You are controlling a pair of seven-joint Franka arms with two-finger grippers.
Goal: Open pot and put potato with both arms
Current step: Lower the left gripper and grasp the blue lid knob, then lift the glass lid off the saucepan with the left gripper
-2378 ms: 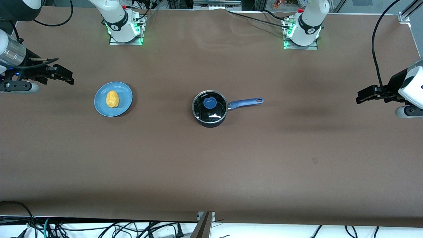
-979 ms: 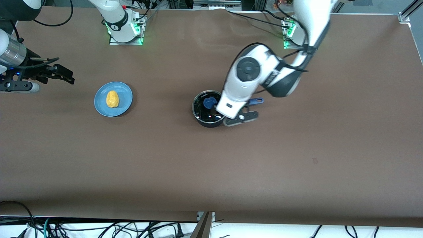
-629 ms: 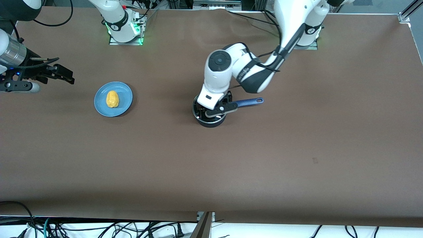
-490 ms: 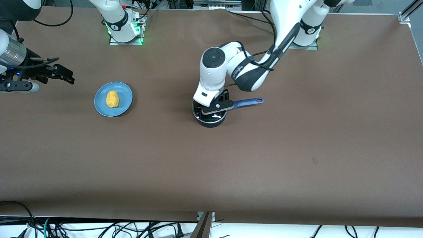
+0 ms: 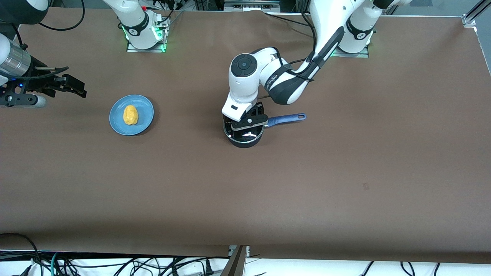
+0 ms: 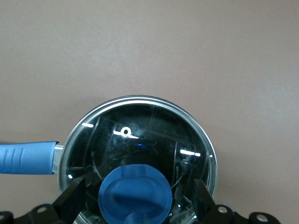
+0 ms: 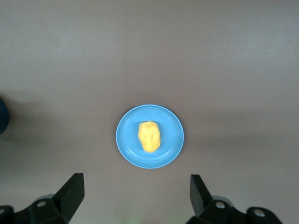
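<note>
My left gripper [image 6: 135,198] spread wide astride blue knob [image 6: 135,195] of round glass lid [image 6: 140,140], gripping nothing. Right gripper [image 7: 135,193] waited open, empty. Off-centre closing risked lid slipping, jolting small black pot [image 5: 244,138].

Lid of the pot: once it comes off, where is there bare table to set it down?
Bare table lies between the pot and the plate holding the potato, and across the wide stretch nearer the front camera. It is crowded only at the pot, where the left claw, open, straddles the lid knob. The right claw waits, open.
</note>
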